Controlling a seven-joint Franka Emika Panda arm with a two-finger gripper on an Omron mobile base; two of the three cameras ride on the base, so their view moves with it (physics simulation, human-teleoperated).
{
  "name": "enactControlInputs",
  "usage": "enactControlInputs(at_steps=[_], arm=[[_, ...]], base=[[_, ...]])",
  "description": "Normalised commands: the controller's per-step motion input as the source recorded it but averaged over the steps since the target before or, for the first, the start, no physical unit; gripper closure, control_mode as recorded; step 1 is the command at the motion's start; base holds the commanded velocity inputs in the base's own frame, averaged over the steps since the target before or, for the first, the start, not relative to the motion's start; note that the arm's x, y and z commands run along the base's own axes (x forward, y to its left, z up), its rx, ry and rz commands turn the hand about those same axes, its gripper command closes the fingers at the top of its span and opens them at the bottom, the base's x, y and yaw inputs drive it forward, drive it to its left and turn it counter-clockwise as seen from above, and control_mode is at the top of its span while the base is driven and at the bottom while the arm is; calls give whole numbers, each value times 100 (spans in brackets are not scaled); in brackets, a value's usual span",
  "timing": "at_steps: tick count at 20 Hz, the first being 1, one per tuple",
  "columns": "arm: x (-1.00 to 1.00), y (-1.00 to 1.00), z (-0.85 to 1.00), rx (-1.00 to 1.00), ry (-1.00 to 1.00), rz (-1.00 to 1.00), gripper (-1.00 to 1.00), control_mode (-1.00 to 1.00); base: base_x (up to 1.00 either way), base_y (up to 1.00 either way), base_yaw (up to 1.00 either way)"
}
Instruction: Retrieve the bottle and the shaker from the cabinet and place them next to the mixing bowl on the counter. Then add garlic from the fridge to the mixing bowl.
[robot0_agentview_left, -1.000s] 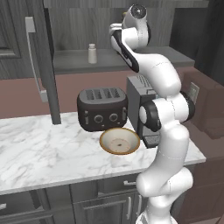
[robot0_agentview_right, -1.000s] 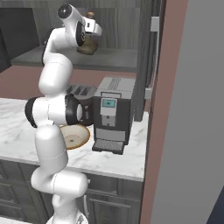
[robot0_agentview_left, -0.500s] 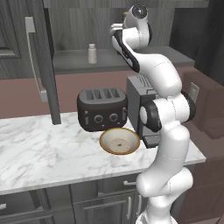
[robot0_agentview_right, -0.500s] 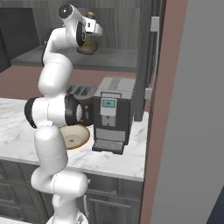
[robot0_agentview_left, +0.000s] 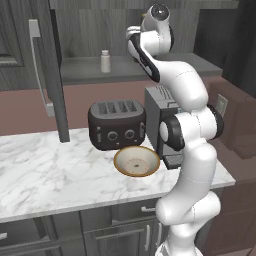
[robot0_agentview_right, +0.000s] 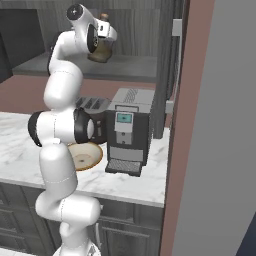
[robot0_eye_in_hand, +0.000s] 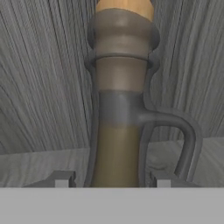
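**A:** Where does the gripper (robot0_eye_in_hand: 112, 180) stand?

**B:** In the hand view its two dark fingertips (robot0_eye_in_hand: 61, 179) rise either side of the bottle (robot0_eye_in_hand: 119, 109), with the neck square between them. The jaws have been drawing in over the last second, but I cannot tell whether the pads are pressing the glass yet or are just beside it.

**A:** So it isn't gripped?

**B:** I would call it a grasp in the making, not a firm hold. The arm itself looks unmoved from a second ago; only the fingers have changed.

**A:** And the bottle?

**B:** Upright on the cabinet shelf (robot0_agentview_right: 135, 67), brown with a handle and a pale stopper; from the right base view it sits right at the hand. The shaker (robot0_agentview_left: 105, 61) stands further left on the same shelf, well apart, untouched.

**A:** And below?

**B:** The mixing bowl (robot0_agentview_left: 137, 161) is on the marble counter (robot0_agentview_left: 45, 175), near the toaster (robot0_agentview_left: 116, 124) and the coffee machine (robot0_agentview_right: 128, 131). Both items are yet to come down, and the garlic after that, so the task is in its early part.
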Motion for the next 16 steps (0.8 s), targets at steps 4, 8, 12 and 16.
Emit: enactControlInputs(at_steps=[4,8,12,16], arm=[[-3,0,-2,2,2,0,100,-100],[-33,0,-1,2,0,2,100,-100],[-54,0,-4,2,-1,2,100,-100],[-72,0,-10,1,-2,0,100,-100]], base=[[0,0,0],[0,0,0],[0,0,0],[0,0,0]])
